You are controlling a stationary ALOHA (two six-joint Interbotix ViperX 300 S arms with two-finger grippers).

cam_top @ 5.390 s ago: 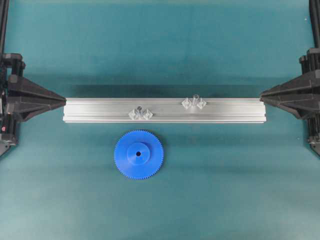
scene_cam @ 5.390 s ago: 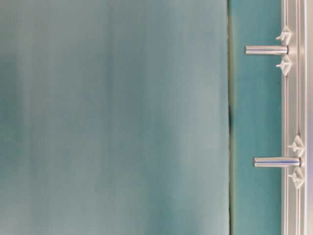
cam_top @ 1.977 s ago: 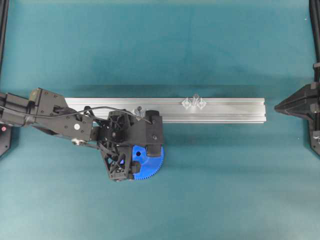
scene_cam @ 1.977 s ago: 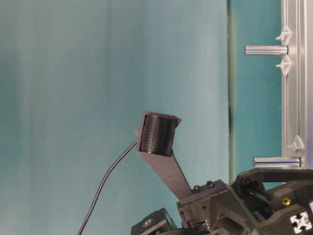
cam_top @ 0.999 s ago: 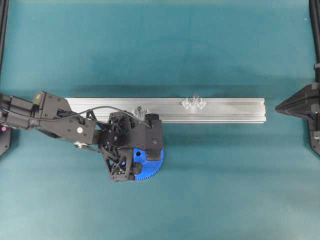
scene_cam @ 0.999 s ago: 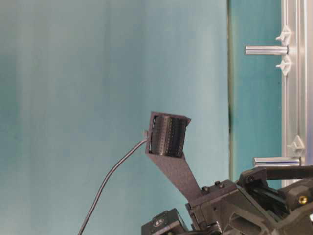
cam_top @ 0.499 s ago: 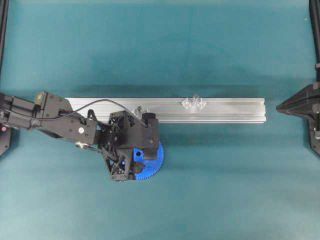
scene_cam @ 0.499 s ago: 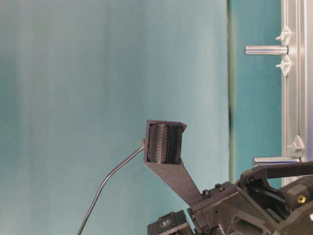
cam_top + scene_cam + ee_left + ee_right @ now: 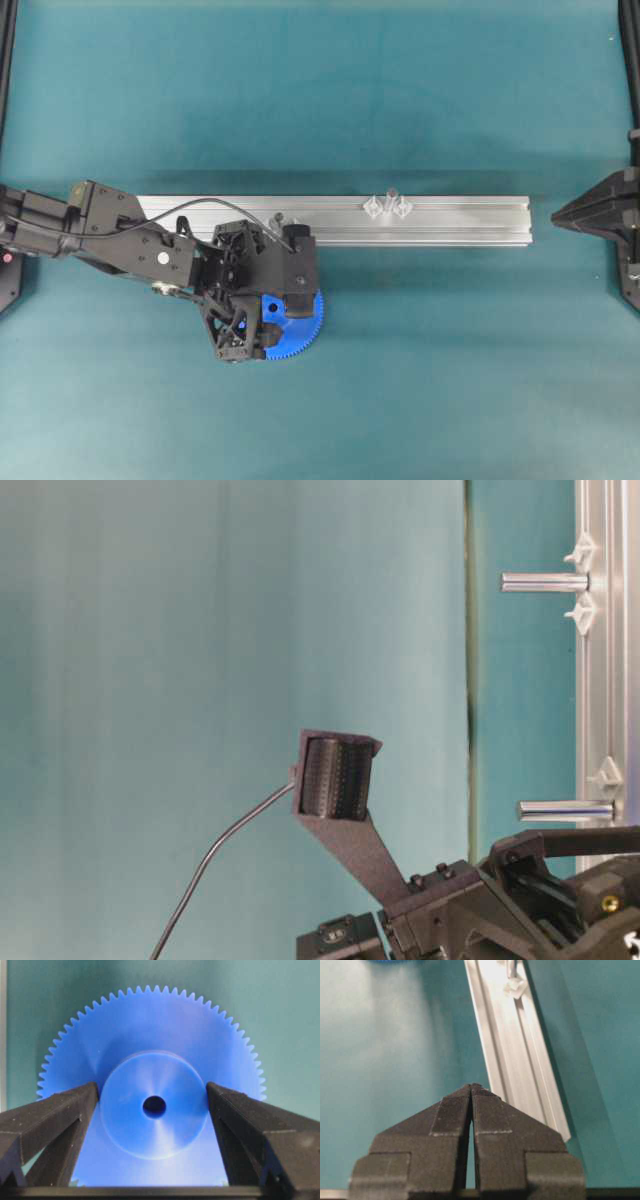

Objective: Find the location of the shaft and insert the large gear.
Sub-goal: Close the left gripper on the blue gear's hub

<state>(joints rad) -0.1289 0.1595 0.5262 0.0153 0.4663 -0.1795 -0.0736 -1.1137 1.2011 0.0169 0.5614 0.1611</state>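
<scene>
A flat teal cloth-covered table [image 9: 420, 380] fills every view. On it, just in front of a long silver extruded aluminium rail [image 9: 450, 220], lies the large gear [image 9: 300, 335], a bright blue plastic disc with fine teeth round its rim and a raised round hub with a small centre hole; in the left wrist view it lies flat [image 9: 152, 1095], hub upward. The left gripper [image 9: 152, 1097], black and angular, hangs over it with its jaws spread wide, one finger [image 9: 55, 1120] on each side of the hub and very close to it; whether they touch it cannot be told. From overhead, the arm covers most of the gear and the nearer bracket. The shaft [image 9: 565, 810], a short thin grey metal peg, stands on the rail between two small clear diamond-shaped bracket pieces; a second, like peg [image 9: 545, 582] stands further along. The right gripper [image 9: 471, 1092] sits well apart beyond the rail's far end, its two black fingers pressed together, holding nothing.
</scene>
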